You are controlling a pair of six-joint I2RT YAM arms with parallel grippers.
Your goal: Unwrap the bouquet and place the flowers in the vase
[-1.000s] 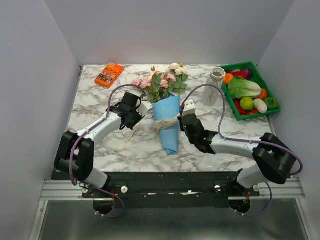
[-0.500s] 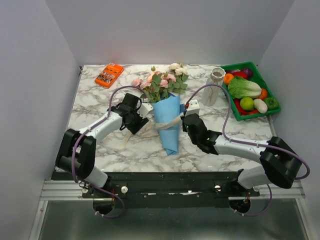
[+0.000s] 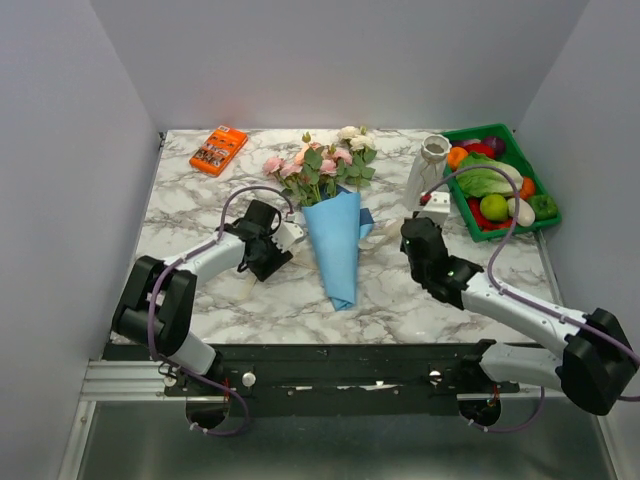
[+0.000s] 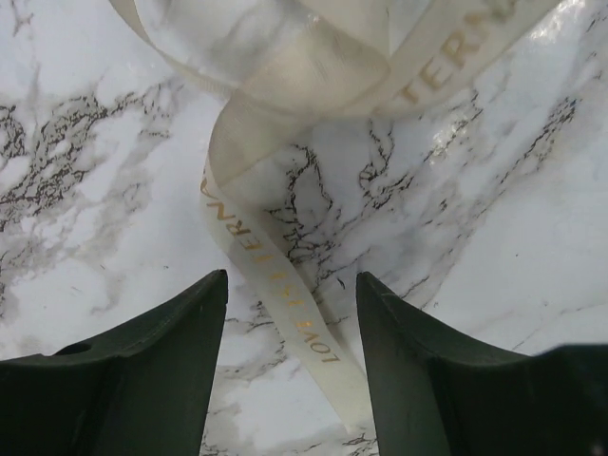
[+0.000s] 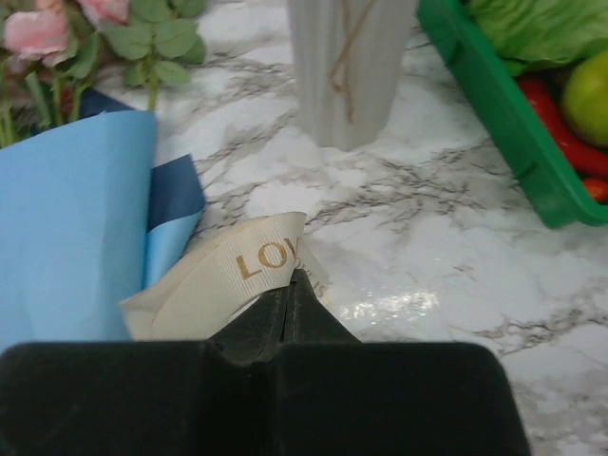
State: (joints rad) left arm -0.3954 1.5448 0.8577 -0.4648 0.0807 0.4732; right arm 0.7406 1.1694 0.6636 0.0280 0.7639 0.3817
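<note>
The bouquet (image 3: 335,235) lies flat in the middle of the tabletop (image 3: 190,195). Its long axis runs from far to near. The flowers (image 3: 322,160) point to the far edge, and the tip of the blue cone (image 3: 338,250) points back to the arm bases, leaning a little to my right. On the overhead view I see no ribbon around the cone. A darker blue flap sticks out on its right side.

The ribbon (image 5: 228,271) comes out from beside that flap. My right tool (image 5: 290,280) is closed tight with the ribbon's printed end pinched at its tips. It sits just right of the cone, about level with the cone's wide mouth. The bouquet is to its left, close but not touching.

My left tool (image 4: 293,285) is on the other side, just left of the cone, and the bouquet is to its right. Its fingers (image 4: 171,351) stand wide apart and hold nothing. In the wrist view, a strip of the same ribbon lies loose on the marble and runs between them. It curls into a loop just ahead.

The vase (image 3: 428,170) stands upright beyond the right tool, to the right of the flowers. Right of it is the green tray (image 3: 500,130) of vegetables. An orange box (image 3: 218,148) lies at the far left, well away from the bouquet.
</note>
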